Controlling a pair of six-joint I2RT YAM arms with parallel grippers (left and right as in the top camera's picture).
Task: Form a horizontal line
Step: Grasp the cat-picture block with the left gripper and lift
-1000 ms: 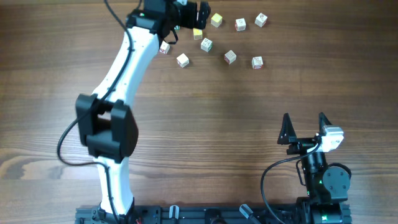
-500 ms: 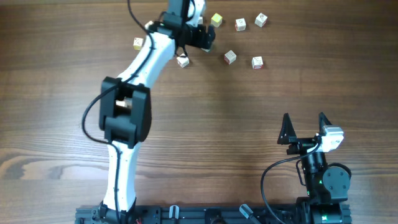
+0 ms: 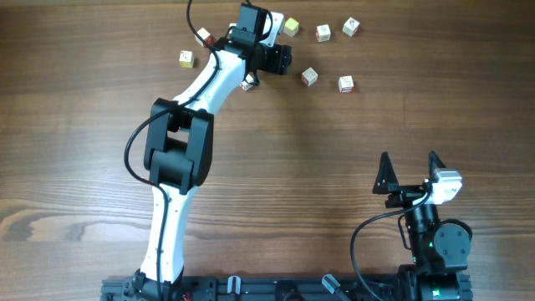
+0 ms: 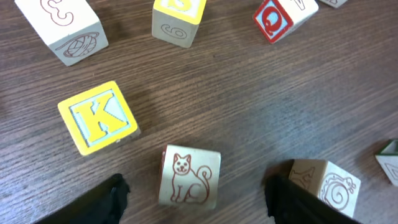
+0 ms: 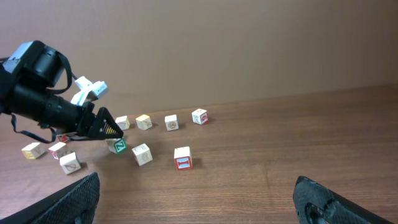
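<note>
— Cubes (image 3: 309, 76) are seen where?
— They are scattered on the counter (image 3: 334, 167) across the upper middle of the overhead frame, apart from one another. No straight row has been made of them yet.
— And the left claw (image 4: 198, 190)?
— It is placed among them, at top centre of the overhead frame. Its fingers are held apart, low at either side of the wrist view. A cat cube (image 4: 188, 176) is framed between them and is touched by neither.
— What is found around it?
— A K cube (image 4: 99, 117), yellow-faced, is set above and to the left of the cat cube, clear of it. A swirl cube (image 4: 324, 182) is seen close against the right finger (image 4: 292, 205); whether it is touched cannot be told. More cubes are seen along the top edge.
— The right claw (image 3: 410, 177)?
— It is seen at lower right of the overhead frame, well apart from the cubes, with its fingers spread wide.
</note>
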